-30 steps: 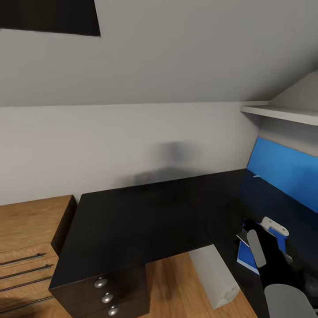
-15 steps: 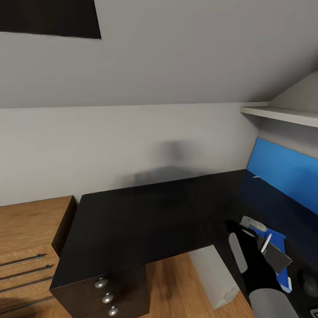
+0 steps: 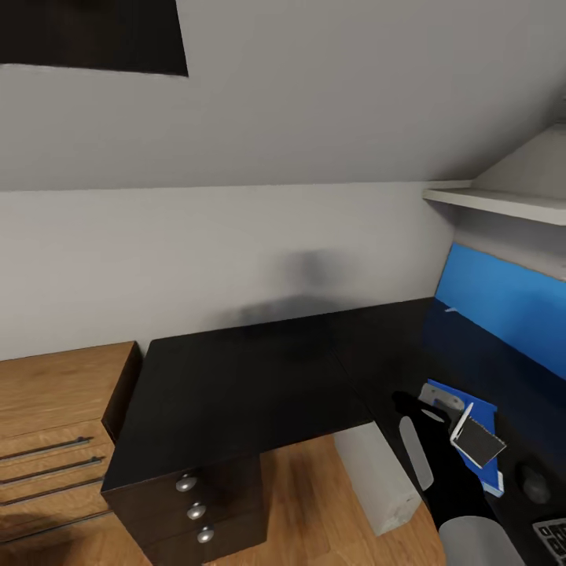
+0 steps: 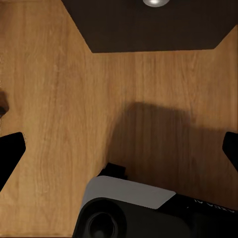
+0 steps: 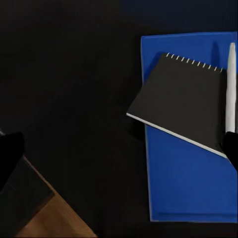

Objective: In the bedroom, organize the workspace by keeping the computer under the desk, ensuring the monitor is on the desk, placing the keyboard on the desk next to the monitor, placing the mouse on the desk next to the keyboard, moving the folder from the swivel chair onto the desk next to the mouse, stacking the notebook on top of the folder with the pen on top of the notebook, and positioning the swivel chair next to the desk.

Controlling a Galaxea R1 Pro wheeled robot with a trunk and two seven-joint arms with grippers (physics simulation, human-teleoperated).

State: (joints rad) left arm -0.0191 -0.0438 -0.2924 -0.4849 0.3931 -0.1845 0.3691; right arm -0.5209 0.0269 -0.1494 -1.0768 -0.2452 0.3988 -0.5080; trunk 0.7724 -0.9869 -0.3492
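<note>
Desk: the glossy black L-shaped desk (image 3: 236, 385) runs along the grey wall, with its blue back panel (image 3: 503, 303) at the right and dark drawers with round silver knobs (image 3: 189, 511) under its left end.
Folder: the blue folder (image 5: 191, 168) lies flat on the desk top near the blue panel, below my right arm.
Notebook: a dark spiral-bound notebook (image 5: 181, 101) sits on top of the folder, turned askew so one corner hangs past the folder's edge over the black top.
Pen: a slim white pen (image 5: 230, 87) lies on top of the notebook, across its middle.
Right gripper: my right gripper (image 5: 119, 153) hangs above the desk over the folder's edge, its two black fingertips spread wide and holding nothing.
Left gripper: my left gripper (image 4: 119, 151) points down at the wooden floor (image 4: 59, 99), fingertips far apart and empty, near a dark drawer front.
Computer: the light grey tower (image 3: 377, 479) stands on the floor under the desk, beside the drawers.
Mouse: a small dark mouse (image 3: 534, 481) rests on the desk just beyond the folder.
Keyboard: a corner of the keyboard (image 3: 553, 538) shows on the desk near the mouse.
Cabinet: a low light-wood cabinet (image 3: 55, 424) stands just beside the desk's left end.
Shelf: a white shelf (image 3: 495, 203) hangs on the wall above the blue panel.
</note>
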